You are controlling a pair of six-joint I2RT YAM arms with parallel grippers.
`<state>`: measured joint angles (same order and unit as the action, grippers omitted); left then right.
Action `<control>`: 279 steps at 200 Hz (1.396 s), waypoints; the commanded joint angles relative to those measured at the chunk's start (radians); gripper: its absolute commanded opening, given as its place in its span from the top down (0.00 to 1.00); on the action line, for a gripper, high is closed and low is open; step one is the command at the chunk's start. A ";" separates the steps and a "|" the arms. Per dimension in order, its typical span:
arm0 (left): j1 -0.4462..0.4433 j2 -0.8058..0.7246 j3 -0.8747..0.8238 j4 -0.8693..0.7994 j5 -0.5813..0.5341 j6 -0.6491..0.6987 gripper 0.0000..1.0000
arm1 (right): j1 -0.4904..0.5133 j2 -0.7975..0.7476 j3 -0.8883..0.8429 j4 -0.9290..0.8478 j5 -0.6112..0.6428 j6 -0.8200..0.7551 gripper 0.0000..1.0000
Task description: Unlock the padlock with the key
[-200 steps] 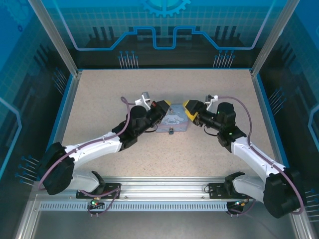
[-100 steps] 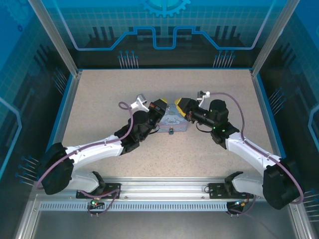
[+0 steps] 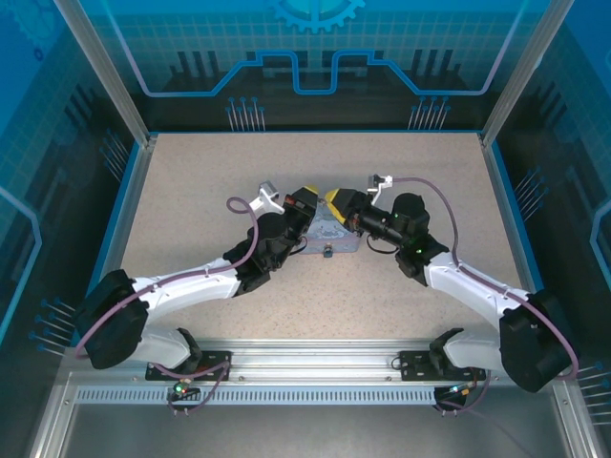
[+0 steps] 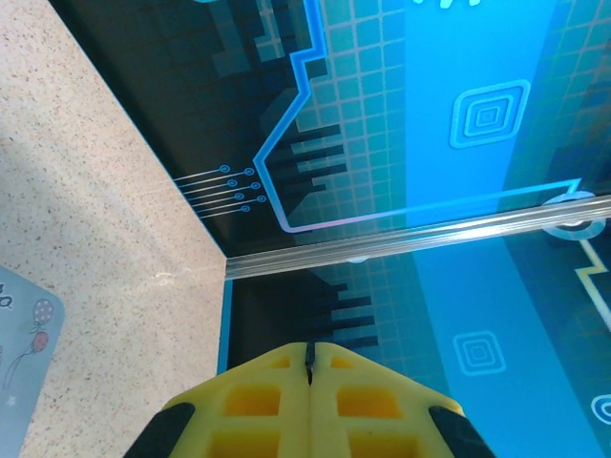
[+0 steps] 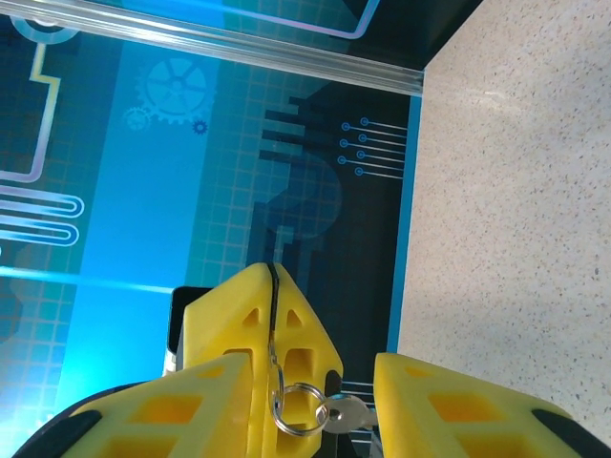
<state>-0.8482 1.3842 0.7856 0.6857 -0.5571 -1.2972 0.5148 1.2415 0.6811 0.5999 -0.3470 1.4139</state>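
Observation:
In the left wrist view my left gripper is shut on a thin dark cord, seen at the fingertips. The right wrist view shows that cord clamped between the left gripper's yellow fingers. A metal ring hangs from it with a silver key. My right gripper stands open, its two fingers on either side of the silver key. From above, the left gripper and the right gripper meet tip to tip over the tin. The padlock lies at the tin's near edge.
The pale blue cartoon tin lies flat mid-table under both grippers; its corner shows in the left wrist view. Blue walls and aluminium posts fence the speckled table.
The right gripper has moved left until it is just short of the left gripper's tips, and its jaws have narrowed. The left gripper rose slightly and stayed shut.

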 commanded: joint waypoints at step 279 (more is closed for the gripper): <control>-0.009 0.049 -0.005 0.081 -0.045 -0.027 1.00 | 0.055 0.047 0.064 0.055 0.010 0.017 0.98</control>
<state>-0.8482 1.4208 0.7815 0.7456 -0.6052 -1.3365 0.5446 1.2842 0.7090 0.6376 -0.3286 1.4380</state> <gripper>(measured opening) 0.050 0.068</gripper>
